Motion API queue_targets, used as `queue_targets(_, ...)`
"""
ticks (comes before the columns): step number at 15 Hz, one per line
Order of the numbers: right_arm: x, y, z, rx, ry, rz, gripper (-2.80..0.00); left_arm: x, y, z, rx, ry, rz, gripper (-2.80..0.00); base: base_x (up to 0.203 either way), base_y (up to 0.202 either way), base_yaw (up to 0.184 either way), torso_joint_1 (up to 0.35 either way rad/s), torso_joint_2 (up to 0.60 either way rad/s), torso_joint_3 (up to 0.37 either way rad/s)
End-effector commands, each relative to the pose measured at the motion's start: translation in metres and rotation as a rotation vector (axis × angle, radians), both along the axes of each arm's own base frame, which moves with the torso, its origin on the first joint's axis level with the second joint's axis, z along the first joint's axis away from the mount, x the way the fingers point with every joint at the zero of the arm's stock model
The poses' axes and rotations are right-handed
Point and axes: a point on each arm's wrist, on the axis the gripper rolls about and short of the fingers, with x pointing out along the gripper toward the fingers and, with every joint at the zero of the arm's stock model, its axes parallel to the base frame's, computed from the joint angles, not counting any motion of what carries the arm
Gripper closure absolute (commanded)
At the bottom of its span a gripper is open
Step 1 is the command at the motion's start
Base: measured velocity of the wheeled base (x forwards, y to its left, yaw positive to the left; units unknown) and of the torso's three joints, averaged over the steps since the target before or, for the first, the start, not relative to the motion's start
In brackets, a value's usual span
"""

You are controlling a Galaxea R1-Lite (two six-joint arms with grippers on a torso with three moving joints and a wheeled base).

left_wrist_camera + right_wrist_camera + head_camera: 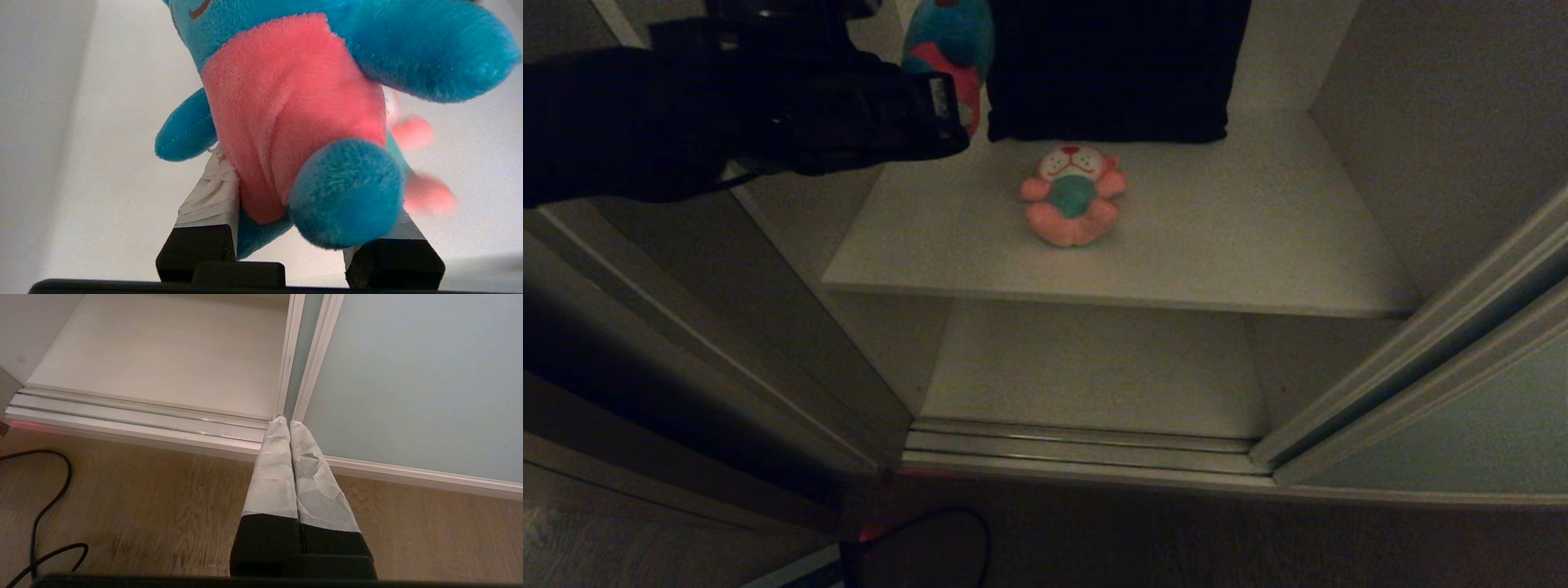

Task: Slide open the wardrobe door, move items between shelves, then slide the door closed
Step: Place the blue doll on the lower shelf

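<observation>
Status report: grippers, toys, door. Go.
Left gripper shut on blue toy, above upper shelf. Right gripper shut, empty, low by door. Pink toy on upper shelf. Door open, nothing blocking.

The blue toy (347,49) has a pinkish-red belly, while the pink toy (1072,196) has a white face and a teal shirt. The shelves (1217,237) are off-white, the sliding door (416,375) pale grey-green with a cream frame, and the cushion (1111,65) dark.

Upper shelf (1225,253), pink plush (1072,194), dark cushion (1111,69)
</observation>
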Motion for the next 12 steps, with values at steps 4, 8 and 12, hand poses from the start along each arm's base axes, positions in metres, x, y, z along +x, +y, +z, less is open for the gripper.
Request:
queue_targets(4,0.0,0.0,-0.001,-0.001,0.004,0.0,0.0,-0.141,0.064,0.025,0.014,0.027,-0.005,0.0,0.0,0.0,0.0,0.0,0.0,0.0)
queue_targets(8,0.0,0.0,-0.001,0.0,0.004,0.0,0.0,-0.223,0.115,-0.024,0.073,0.058,0.059,0.0,0.0,0.0,0.0,0.0,0.0,0.0)
queue_targets(12,0.0,0.0,-0.001,-0.002,0.005,0.0,0.0,-0.302,0.135,-0.093,0.113,0.051,0.107,0.0,0.0,0.0,0.0,0.0,0.0,0.0)
